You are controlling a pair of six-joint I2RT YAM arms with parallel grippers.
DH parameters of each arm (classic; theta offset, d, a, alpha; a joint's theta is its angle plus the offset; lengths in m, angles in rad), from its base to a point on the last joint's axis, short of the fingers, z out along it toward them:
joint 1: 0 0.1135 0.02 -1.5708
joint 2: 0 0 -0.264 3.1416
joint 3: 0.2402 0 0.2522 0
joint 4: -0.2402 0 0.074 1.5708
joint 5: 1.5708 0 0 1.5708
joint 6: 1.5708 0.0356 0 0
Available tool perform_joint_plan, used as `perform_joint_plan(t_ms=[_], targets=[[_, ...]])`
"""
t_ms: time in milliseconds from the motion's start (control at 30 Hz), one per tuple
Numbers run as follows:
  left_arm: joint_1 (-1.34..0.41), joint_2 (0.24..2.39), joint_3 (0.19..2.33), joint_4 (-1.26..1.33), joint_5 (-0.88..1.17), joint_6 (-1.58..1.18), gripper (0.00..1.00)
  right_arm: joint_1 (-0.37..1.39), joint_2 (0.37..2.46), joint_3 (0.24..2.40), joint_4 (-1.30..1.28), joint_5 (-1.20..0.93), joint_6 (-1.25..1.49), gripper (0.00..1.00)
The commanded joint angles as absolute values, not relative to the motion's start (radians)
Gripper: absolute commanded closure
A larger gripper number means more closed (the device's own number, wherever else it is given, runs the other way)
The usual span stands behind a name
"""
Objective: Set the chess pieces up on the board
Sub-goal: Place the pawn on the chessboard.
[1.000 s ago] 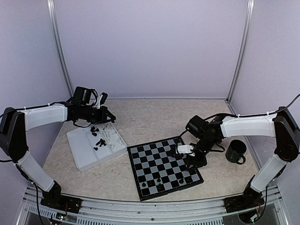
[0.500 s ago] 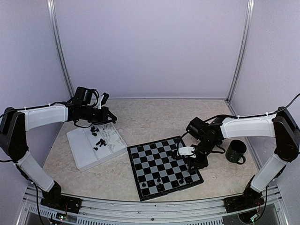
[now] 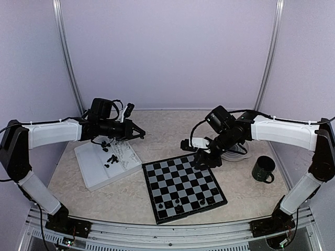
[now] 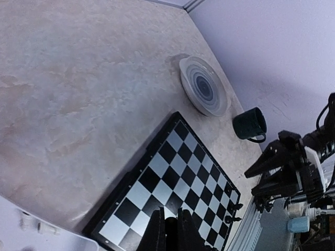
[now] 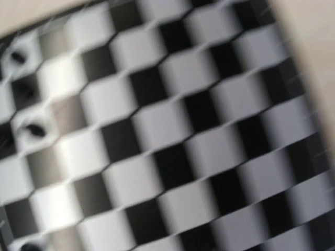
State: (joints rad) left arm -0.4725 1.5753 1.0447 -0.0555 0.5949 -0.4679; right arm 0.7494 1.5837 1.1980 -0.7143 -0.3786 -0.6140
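Observation:
The board (image 3: pixel 168 181) lies in the middle of the table, with several black chess pieces (image 3: pixel 178 202) along its near edge. More black pieces (image 3: pixel 110 156) and white pieces (image 3: pixel 123 149) lie in the white tray (image 3: pixel 93 171). My left gripper (image 3: pixel 138 134) hangs between tray and board. In the left wrist view it (image 4: pixel 171 230) is shut on a small dark chess piece, above the board (image 4: pixel 172 157). My right gripper (image 3: pixel 201 158) hovers over the board's far edge. The right wrist view is blurred and shows only the board (image 5: pixel 172 120) and black pieces (image 5: pixel 33 130); its fingers are hidden.
A dark green mug (image 3: pixel 263 170) stands right of the board, also in the left wrist view (image 4: pixel 250 124). A round grey ringed plate (image 4: pixel 204 86) lies beyond the board, mostly hidden by the right arm in the top view. Purple walls enclose the table.
My right gripper has risen from the board's right side and moved back and left to its far edge. My left gripper has moved right, off the tray toward the board.

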Motion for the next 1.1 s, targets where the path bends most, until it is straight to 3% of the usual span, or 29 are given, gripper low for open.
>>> perform_joint_plan(t_ms=[0, 100, 233, 400, 533, 733, 1067], targets=[[-0.582, 1.532, 0.974, 0.198, 0.573, -0.678, 0.95, 0.746, 1.574, 1.281, -0.538, -0.32, -0.548, 0.63], [-0.693, 1.542, 1.016, 0.244, 0.531, -0.646, 0.95, 0.747, 1.602, 1.359, -0.508, -0.351, -0.54, 0.63], [-0.84, 1.573, 1.116, 0.107, 0.375, -0.364, 0.93, 0.747, 1.59, 1.401, -0.541, -0.436, -0.575, 0.64], [-0.949, 1.555, 0.92, 0.341, 0.245, -0.194, 0.92, 0.724, 1.504, 1.271, -0.546, -0.451, -0.608, 0.64], [-0.981, 1.594, 0.834, 0.479, 0.186, -0.121, 0.93, 0.693, 1.406, 1.155, -0.554, -0.442, -0.623, 0.65], [-0.983, 1.694, 0.843, 0.405, 0.144, -0.038, 0.92, 0.665, 1.275, 1.003, -0.523, -0.339, -0.63, 0.65], [-0.978, 1.756, 0.757, 0.476, 0.147, 0.027, 0.9, 0.65, 1.302, 0.998, -0.485, -0.325, -0.632, 0.65]])
